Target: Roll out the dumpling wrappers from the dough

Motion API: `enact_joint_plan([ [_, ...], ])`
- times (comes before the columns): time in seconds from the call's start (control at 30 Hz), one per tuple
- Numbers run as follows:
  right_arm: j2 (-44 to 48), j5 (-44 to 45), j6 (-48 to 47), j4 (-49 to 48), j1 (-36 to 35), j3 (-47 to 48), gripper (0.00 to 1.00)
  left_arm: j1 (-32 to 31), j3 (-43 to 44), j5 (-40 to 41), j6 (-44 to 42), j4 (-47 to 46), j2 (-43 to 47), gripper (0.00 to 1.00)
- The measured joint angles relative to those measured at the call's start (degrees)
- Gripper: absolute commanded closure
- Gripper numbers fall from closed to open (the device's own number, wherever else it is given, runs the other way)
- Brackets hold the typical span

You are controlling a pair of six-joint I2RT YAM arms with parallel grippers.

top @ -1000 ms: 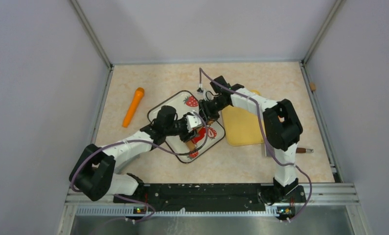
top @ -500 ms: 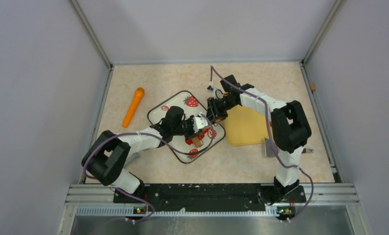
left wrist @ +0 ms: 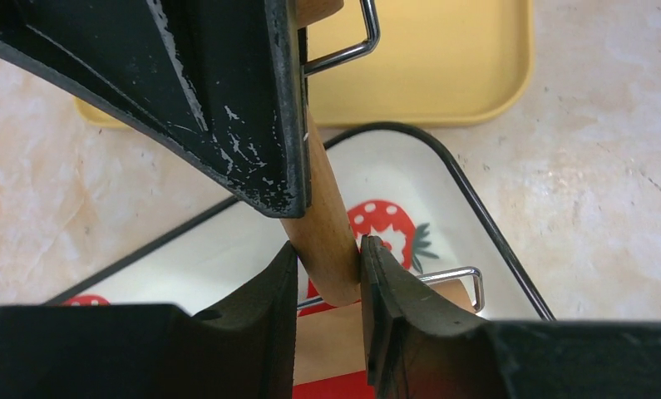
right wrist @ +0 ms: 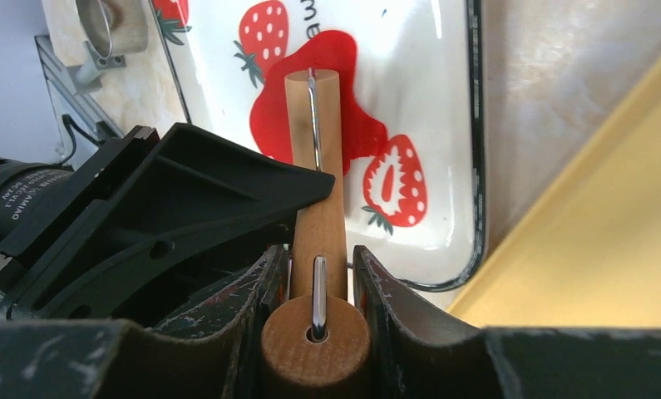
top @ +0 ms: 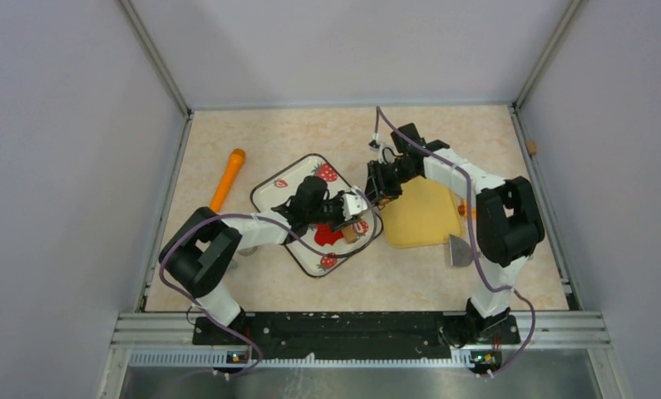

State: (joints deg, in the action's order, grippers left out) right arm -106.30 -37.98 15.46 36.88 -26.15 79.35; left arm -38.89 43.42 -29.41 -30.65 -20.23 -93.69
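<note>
Dough (right wrist: 268, 116) lies beneath the roller (right wrist: 318, 216), clamped by left tool (left wrist: 327, 258) and right tool (right wrist: 314, 258).

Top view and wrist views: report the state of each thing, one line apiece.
dough: flattened, ragged-edged, on the strawberry tray
roller: gripped by both grippers, one end over the dough
left gripper: shut on the roller
right gripper: shut on the roller
orange tool: lying apart from both grippers
</note>
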Motion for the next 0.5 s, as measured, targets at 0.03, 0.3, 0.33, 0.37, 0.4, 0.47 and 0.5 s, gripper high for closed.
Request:
enact_joint_plan([
  [0.03, 0.57, 0.46, -0.04, 0.09, 0.44, -0.44, 1.0, -0.35, 0.5, 0.09, 0.15, -0.72, -0.76, 1.0],
  [0.3, 3.17, 3.06, 0.85, 0.66, 2.34, -2.1, 1.0, -2.08, 3.82, 0.55, 2.21, -4.04, -5.25, 1.0],
  [0.33, 3.21, 3.13, 0.87, 0.7, 2.34, -2.1, 1.0, -2.1, 3.93, 0.55, 2.34, -3.93, -5.27, 1.0],
  [0.37, 3.3, 3.17, 0.87, 0.72, 2.34, -2.1, 1.0, -2.1, 4.17, 0.57, 2.67, -3.43, -5.2, 1.0],
  [0.4, 3.43, 3.21, 0.85, 0.76, 2.34, -2.1, 1.0, -2.1, 4.55, 0.63, 2.91, -2.75, -5.14, 1.0],
  [0.47, 3.74, 3.21, 0.81, 0.85, 2.32, -2.08, 1.0, -2.21, 5.38, 0.98, 3.34, -0.9, -4.72, 1.0],
  [0.5, 3.85, 3.1, 0.83, 0.9, 2.25, -2.08, 1.0, -2.32, 5.68, 1.33, 3.52, 0.44, -4.22, 1.0],
])
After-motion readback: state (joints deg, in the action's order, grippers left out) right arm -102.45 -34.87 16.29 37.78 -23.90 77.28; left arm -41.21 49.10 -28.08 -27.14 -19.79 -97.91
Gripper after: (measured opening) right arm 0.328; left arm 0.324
